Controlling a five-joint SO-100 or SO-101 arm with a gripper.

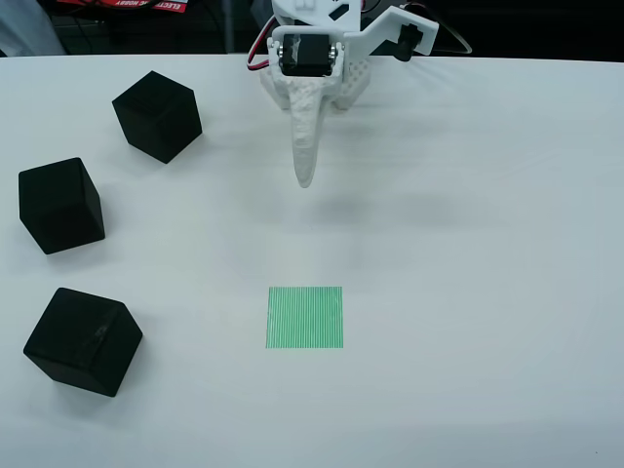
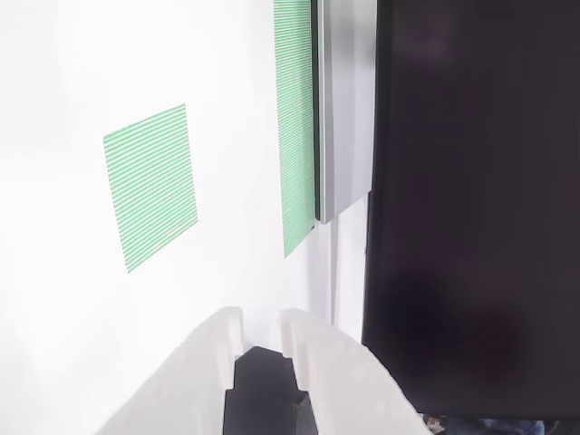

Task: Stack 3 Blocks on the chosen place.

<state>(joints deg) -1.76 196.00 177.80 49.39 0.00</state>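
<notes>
The white plastic two-finger gripper (image 1: 306, 177) hangs over the white bench (image 1: 468, 244) with its fingers (image 2: 217, 337) set narrow, a thin slot between them and nothing held. In the view that rides on the gripper its tips (image 2: 261, 324) point across bare bench toward the flat green square patch of fine stripes (image 2: 150, 185). In the view from above, the fingers taper to a point that aims down the picture at the green square patch (image 1: 305, 317), with clear white bench between tip and patch.

The patch lies square to the picture edges in the view from above, its stripes running up and down. The three matte black cubes stand well apart from it along the left side, each separate from the others and turned at a slight angle: the far cube (image 1: 157, 114), the middle cube (image 1: 60, 205) and the near cube (image 1: 83, 340). The whole right half of the bench is open.

In the gripper view a second green striped strip (image 2: 295, 118) lies against a grey-edged dark panel (image 2: 471, 199) on the right. Red labels at the bench's far edge are too cut off to read.
</notes>
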